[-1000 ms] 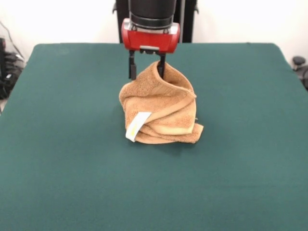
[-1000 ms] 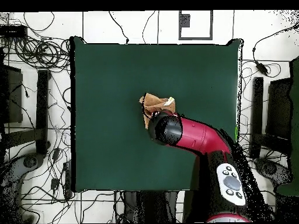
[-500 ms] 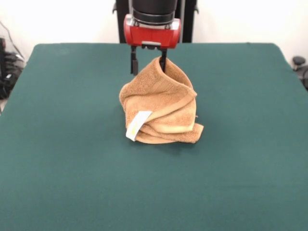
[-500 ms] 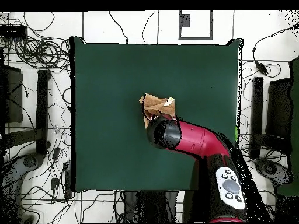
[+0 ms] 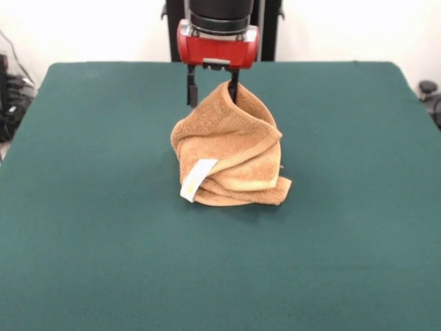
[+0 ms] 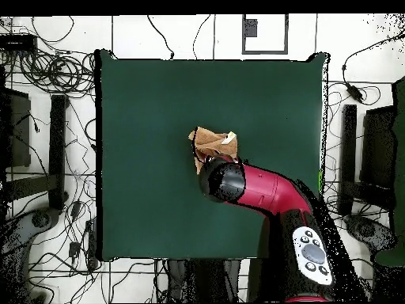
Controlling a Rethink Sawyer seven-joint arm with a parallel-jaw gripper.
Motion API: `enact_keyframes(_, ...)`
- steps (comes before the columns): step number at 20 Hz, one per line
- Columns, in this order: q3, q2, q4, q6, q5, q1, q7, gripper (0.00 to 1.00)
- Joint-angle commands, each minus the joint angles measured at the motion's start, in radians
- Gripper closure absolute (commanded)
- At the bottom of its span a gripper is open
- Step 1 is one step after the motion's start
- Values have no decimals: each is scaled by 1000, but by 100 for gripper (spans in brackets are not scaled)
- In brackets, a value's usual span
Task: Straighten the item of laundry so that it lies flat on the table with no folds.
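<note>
The orange-tan towel (image 5: 231, 155) stands in a crumpled, folded heap at the middle of the green table (image 5: 83, 227). Its white label (image 5: 196, 179) hangs at the front left. One corner of it rises to a peak. My gripper (image 5: 212, 93) hangs just above the heap, fingers apart. The peak touches the inner side of the finger at right in the front view; the other finger is clear of the cloth. In the overhead view the towel (image 6: 212, 145) shows beside the arm's red wrist (image 6: 225, 180), which hides the gripper.
The table's cloth (image 6: 142, 103) spreads wide on all sides of the towel. The arm (image 6: 273, 190) reaches in from the lower right in the overhead view. Cables and stands lie on the floor around the table.
The gripper has drawn back a little over the heap from a second ago, and the towel's peak has shifted slightly with it. No visible change in the last half second.
</note>
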Motion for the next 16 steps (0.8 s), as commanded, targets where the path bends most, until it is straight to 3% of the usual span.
enact_keyframes(1, 112, 43, 66, 30, -51, 8, 46, 0)
enact_keyframes(11, 121, 50, 51, 48, -49, -1, 31, 0)
enact_keyframes(12, 120, 49, 53, 46, -50, -1, 30, 100)
enact_keyframes(16, 124, 46, 60, 42, -51, -4, 29, 100)
